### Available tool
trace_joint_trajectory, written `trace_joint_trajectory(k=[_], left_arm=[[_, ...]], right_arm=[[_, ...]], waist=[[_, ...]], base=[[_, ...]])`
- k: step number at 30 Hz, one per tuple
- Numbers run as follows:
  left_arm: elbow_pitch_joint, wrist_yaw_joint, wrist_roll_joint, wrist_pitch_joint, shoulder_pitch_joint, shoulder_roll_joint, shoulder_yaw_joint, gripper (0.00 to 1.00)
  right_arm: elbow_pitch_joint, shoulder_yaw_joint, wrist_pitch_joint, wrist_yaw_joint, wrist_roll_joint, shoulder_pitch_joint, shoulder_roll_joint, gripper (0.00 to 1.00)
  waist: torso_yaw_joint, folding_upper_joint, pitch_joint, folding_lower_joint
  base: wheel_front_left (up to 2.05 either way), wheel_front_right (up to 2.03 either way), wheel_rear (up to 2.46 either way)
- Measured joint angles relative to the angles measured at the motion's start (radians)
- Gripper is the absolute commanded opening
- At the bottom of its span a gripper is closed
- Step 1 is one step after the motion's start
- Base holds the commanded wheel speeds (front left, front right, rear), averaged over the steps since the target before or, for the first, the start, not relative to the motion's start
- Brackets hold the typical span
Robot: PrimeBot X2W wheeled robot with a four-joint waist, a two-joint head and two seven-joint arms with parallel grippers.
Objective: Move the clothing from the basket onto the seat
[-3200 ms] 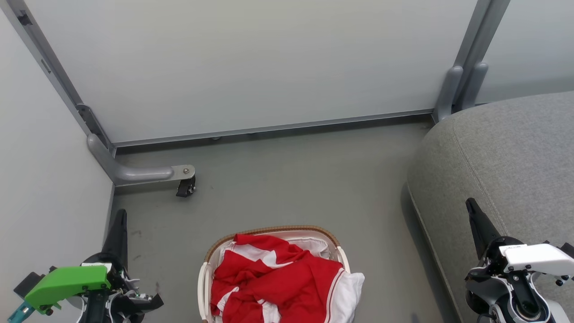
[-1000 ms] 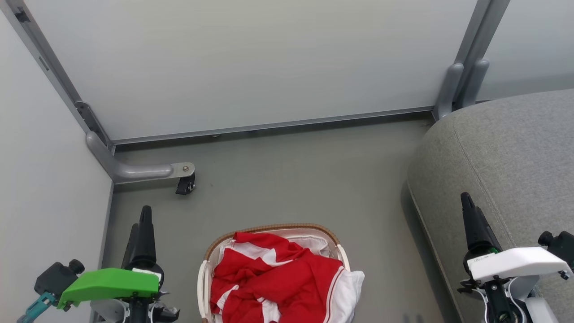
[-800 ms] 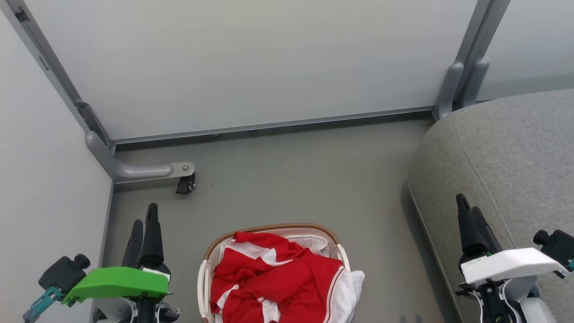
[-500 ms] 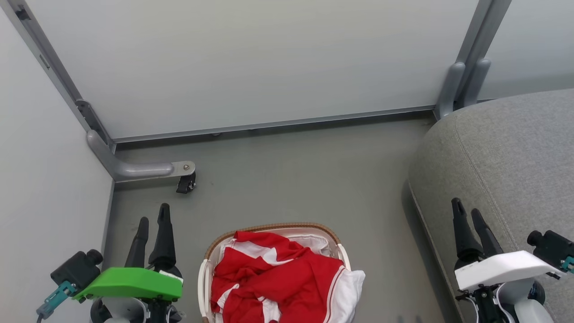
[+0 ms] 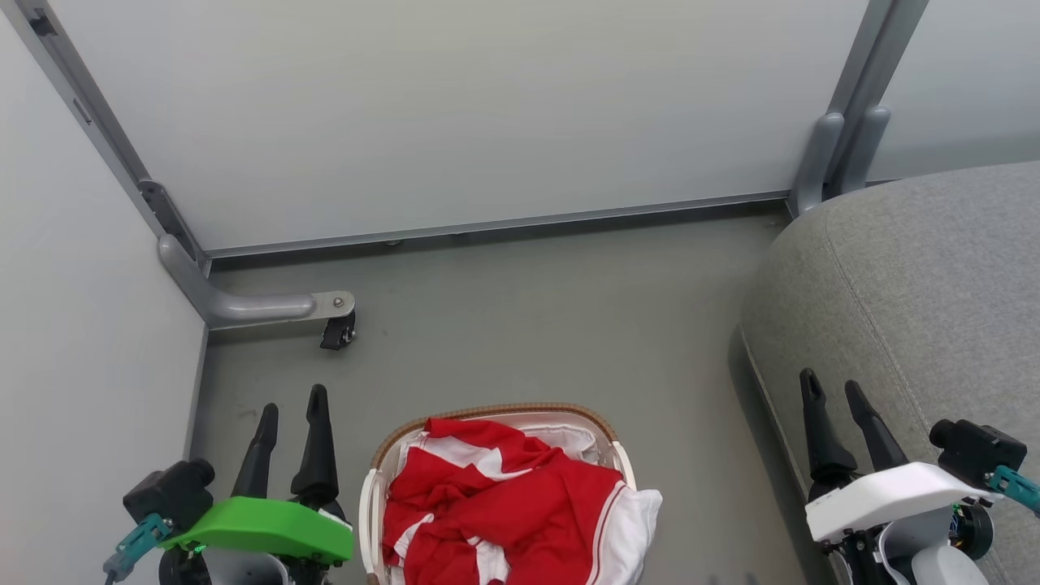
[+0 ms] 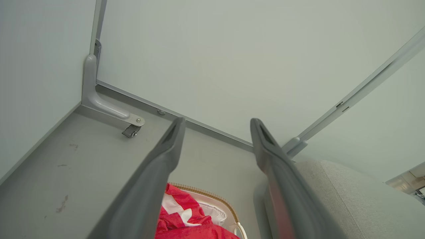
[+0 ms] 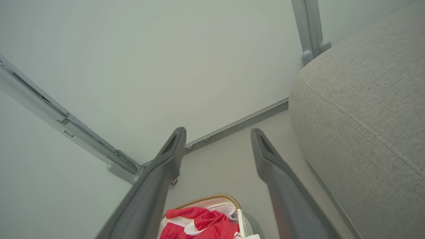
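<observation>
Spread, empty: left pincer (image 5: 292, 400), right pincer (image 5: 830, 382). Red clothing (image 5: 504, 504) in basket (image 5: 487, 413) lies just right of left pincer, the nearer.

Even, soft light; sharp pictures; wrist views bend at edges.

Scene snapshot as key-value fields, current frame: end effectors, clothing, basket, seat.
left end effector: open, holding nothing, over the floor left of the basket
right end effector: open, holding nothing, by the seat edge
clothing: red-and-white heap in the basket, a white part draped over its right rim
basket position: on the floor, between the two end effectors
seat position: right of the basket
progress: nothing grasped yet
</observation>
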Motion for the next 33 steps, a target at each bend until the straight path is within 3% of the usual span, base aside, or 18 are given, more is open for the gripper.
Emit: trace_joint_trajectory(k=[33], left_arm=[[0.086, 0.001, 0.283, -0.073, 0.012, 0.003, -0.028, 1.00]], right_arm=[[0.024, 0.036, -0.076, 0.000, -0.318, 0.003, -0.004, 1.00]], waist=[[0.006, 0.0000, 0.009, 0.0000]], base=[[0.00, 0.00, 0.00]])
